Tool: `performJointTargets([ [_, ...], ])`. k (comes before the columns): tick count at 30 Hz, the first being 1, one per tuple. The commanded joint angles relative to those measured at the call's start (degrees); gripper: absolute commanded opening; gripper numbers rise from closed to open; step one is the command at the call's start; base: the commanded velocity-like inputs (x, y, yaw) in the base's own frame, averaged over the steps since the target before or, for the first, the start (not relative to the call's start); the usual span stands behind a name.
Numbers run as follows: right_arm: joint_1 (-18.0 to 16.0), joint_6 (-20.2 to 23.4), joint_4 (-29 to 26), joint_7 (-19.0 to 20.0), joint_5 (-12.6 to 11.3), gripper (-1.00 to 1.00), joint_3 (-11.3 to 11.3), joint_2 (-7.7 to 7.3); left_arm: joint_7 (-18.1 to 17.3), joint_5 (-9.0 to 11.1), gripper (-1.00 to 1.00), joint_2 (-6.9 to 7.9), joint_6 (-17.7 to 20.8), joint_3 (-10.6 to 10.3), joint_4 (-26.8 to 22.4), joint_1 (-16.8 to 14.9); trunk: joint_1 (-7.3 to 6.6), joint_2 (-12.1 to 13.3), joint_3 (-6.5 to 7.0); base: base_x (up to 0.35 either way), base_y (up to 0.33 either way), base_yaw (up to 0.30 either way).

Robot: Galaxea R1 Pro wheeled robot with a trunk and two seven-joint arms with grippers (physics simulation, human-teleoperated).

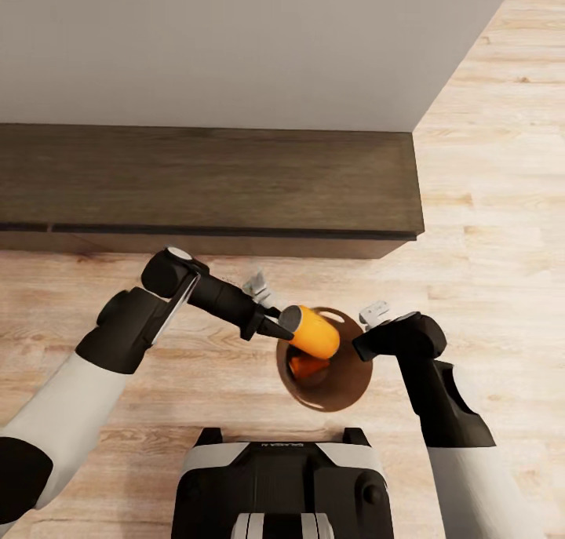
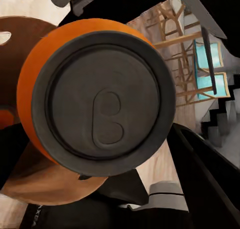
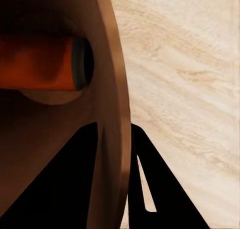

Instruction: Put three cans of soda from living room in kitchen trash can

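Note:
An orange can of soda [image 1: 315, 332] lies on its side in the air over the open tash can [image 1: 342, 391], a round bin with a coppery-brown inside, standing on the wood floor. My left gripper [image 1: 275, 328] is shut on that can at its dark grey end, which looms large in the left wrist view [image 2: 102, 101]. A second orange can [image 1: 306, 365] lies inside the bin, seen also in the right wrist view [image 3: 45, 61]. My right gripper [image 1: 364, 343] is shut on the bin's rim [image 3: 111, 114] at its right side. The dark blue can is hidden.
A long dark low cabinet [image 1: 204, 180] runs along the white wall [image 1: 235, 45] just beyond the bin. Light wood floor [image 1: 494, 194] stretches to the right. My own base [image 1: 282, 484] sits right behind the bin. Wooden chairs [image 2: 192, 49] show far off.

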Motion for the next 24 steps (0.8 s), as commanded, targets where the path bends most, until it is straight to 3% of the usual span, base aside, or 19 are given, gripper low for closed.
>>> performJointTargets([
  [1,0.0,0.77,0.01,0.29,0.25,-1.0,0.1,0.69,0.0,-1.7,-1.0,-0.02,0.02,-0.62,0.07,0.1,0.0,0.0,0.0,0.0,0.0,0.0],
  [2,0.0,0.77,0.01,0.34,1.94,-1.0,0.17,1.47,0.0,-3.87,-1.0,-0.05,0.02,-1.16,0.15,0.2,0.0,0.0,0.0,0.0,0.0,0.0],
  [5,0.0,0.77,-0.01,0.36,2.95,-1.0,0.26,2.01,0.0,-5.41,-1.0,-0.08,0.02,-1.52,0.19,0.26,0.0,0.0,0.0,0.0,0.0,0.0],
  [14,0.0,0.77,-0.41,0.38,3.74,-1.0,1.0,3.69,0.04,-7.54,-1.0,-0.29,0.02,-1.83,0.26,0.3,0.0,0.0,0.0,0.0,0.0,0.0],
  [21,0.0,0.77,-0.58,0.38,3.89,-1.0,2.44,4.12,1.76,-9.63,-1.0,-3.41,0.02,-1.96,1.4,1.2,0.0,0.0,0.0,0.0,0.0,0.0],
  [24,0.0,0.77,-0.62,0.38,3.9,-1.0,2.62,4.29,2.9,-9.88,-1.0,-4.41,0.02,-3.25,2.35,1.43,0.0,0.0,0.0,0.0,0.0,0.0],
])
